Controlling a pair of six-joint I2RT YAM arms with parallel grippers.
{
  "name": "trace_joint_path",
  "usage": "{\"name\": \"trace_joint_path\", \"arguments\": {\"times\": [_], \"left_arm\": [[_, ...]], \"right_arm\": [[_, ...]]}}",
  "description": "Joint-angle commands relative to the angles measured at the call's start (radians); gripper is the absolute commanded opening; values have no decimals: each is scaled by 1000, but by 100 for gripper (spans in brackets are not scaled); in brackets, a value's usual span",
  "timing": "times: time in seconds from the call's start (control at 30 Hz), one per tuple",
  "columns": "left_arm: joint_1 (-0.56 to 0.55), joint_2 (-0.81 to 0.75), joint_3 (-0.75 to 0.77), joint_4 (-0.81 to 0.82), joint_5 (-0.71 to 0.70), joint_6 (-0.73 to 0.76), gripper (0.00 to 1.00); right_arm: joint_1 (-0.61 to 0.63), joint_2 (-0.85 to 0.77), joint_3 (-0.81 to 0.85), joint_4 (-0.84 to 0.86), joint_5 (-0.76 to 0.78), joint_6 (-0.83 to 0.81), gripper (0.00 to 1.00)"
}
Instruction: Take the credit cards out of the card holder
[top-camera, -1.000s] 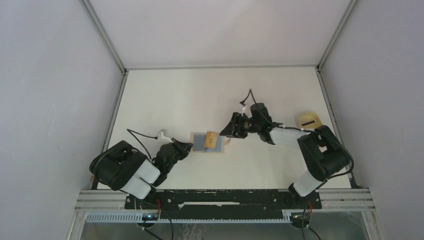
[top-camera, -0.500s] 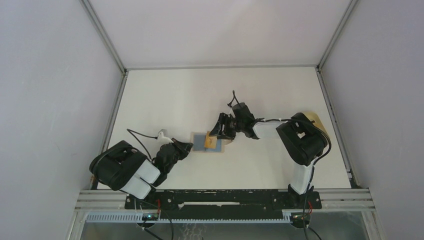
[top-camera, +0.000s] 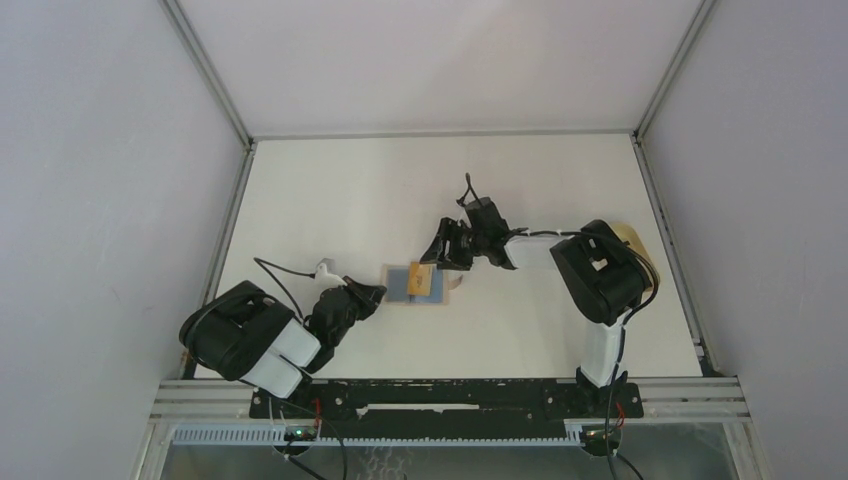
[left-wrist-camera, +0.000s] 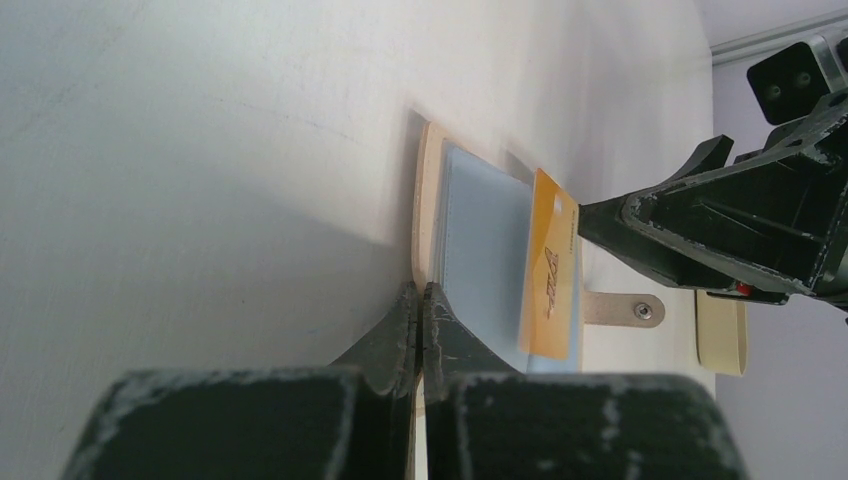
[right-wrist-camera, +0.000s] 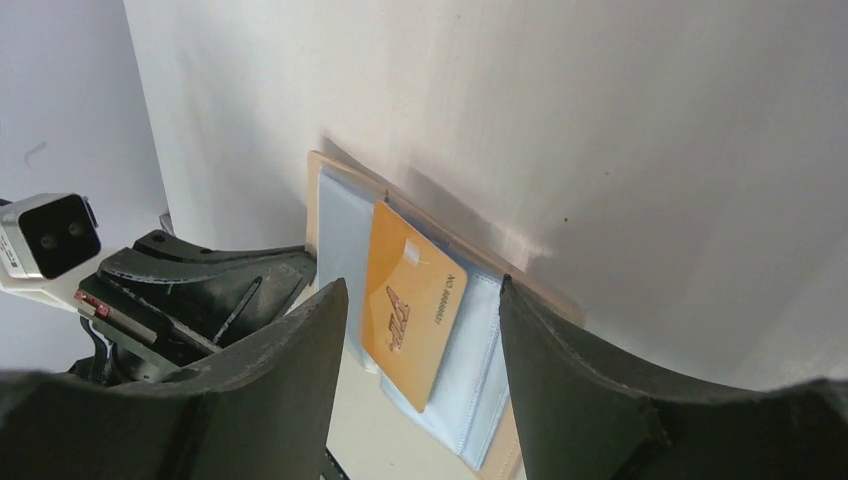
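The card holder (top-camera: 404, 283) lies open on the table, tan outside with light blue pockets inside (left-wrist-camera: 478, 250), its snap strap (left-wrist-camera: 640, 311) sticking out to the right. An orange card (top-camera: 422, 277) stands partly out of a pocket (right-wrist-camera: 410, 300). No black card shows. My left gripper (top-camera: 378, 292) is shut on the holder's tan near edge (left-wrist-camera: 421, 310). My right gripper (top-camera: 437, 255) is open just above the orange card, which sits between its jaws (right-wrist-camera: 422, 290) without touching them.
A tan oval tray (top-camera: 627, 237) sits at the far right, mostly hidden behind my right arm; its edge shows in the left wrist view (left-wrist-camera: 722, 330). White enclosure walls stand on three sides.
My right gripper has moved left from the middle right until it hangs over the orange card. The left gripper and the card holder have not moved.
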Motion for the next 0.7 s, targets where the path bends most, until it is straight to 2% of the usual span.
{"name": "trace_joint_path", "arguments": {"times": [0.0, 0.4, 0.67], "left_arm": [[-5, 4, 18, -41, 10, 28, 0], [-4, 2, 19, -47, 15, 27, 0], [-3, 10, 14, -45, 18, 26, 0]], "right_arm": [[29, 14, 13, -10, 0, -20, 66], [71, -55, 36, -95, 76, -83, 66], [151, -87, 116, -267, 284, -225, 67]]}}
